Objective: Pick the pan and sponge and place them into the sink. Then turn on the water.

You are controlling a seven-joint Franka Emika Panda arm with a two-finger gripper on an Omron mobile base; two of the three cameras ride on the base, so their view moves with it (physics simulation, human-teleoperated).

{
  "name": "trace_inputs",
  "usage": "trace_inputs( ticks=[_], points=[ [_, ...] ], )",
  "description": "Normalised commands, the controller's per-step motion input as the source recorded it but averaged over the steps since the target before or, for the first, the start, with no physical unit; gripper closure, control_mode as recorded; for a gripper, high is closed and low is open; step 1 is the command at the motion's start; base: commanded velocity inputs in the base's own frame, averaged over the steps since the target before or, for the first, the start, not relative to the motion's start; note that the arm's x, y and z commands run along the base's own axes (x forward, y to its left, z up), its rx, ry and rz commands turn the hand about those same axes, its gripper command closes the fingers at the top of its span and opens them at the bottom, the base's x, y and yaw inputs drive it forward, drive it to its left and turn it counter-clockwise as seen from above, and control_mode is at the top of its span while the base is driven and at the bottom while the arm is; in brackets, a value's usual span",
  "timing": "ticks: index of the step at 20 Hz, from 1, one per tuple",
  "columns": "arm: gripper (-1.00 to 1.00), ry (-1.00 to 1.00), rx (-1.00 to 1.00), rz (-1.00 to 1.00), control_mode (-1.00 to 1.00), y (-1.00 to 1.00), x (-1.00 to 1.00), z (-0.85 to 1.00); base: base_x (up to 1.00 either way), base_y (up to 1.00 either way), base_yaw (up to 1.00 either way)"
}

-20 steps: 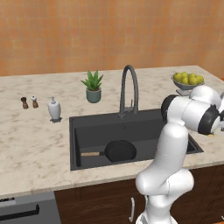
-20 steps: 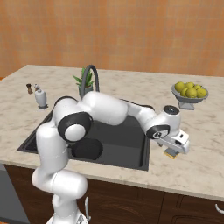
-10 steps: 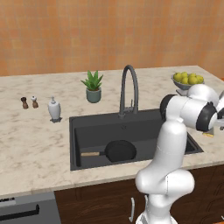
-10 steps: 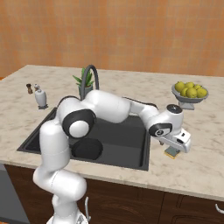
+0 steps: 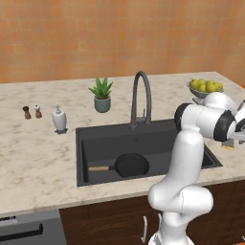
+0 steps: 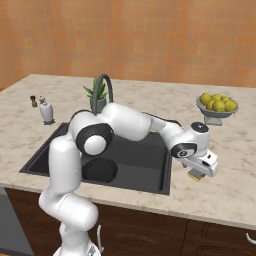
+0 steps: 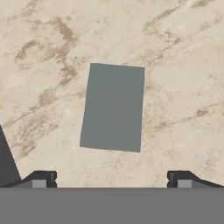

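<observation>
The pan [image 5: 130, 165] lies on the floor of the sink [image 5: 95, 136], its wooden handle pointing to the left side of the basin in the left base view. In the right base view only part of the pan [image 6: 99, 170] shows, the rest being behind the arm.

The sponge [image 7: 113, 107] lies flat on the marble surface [image 5: 38, 153] to the right of the sink, grey-green face up. The hand view looks straight down on it: a plain rectangle, slightly turned, with bare marble all around it. In the right base view the sponge [image 6: 195, 175] shows as a small yellow pad with a dark top, just beside the sink's right rim and partly covered by the hand. In the left base view only a sliver of it [image 5: 228, 147] peeks out below the arm's wrist.

The fingers [image 7: 113, 179] are spread wide and hold nothing; their two dark tips stand at the bottom of the hand view, one on each side, with the sponge between and beyond them. In the right base view the hand [image 6: 204, 164] hangs low over the sponge; whether it touches cannot be told.

No stream runs from the faucet [image 5: 141, 98]. Behind the sink stand a potted plant [image 5: 101, 94] and a soap bottle [image 5: 59, 119]; a bowl of lemons [image 6: 217, 106] sits on the right.
</observation>
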Motion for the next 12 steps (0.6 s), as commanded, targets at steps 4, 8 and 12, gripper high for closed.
trace_inputs(
  ticks=[4, 8, 12],
  points=[
    [-1.0, 0.0, 0.0, 0.0, -1.0, 0.0, 0.08, -0.19, 0.0, 0.0, 0.0],
    [-1.0, 0.0, 0.0, 0.0, -1.0, 0.0, 0.08, -0.14, 0.0, 0.0, 0.0],
    [-1.0, 0.0, 0.0, 0.0, -1.0, -0.03, 0.11, -0.13, 0.0, 0.0, 0.0]
  ],
)
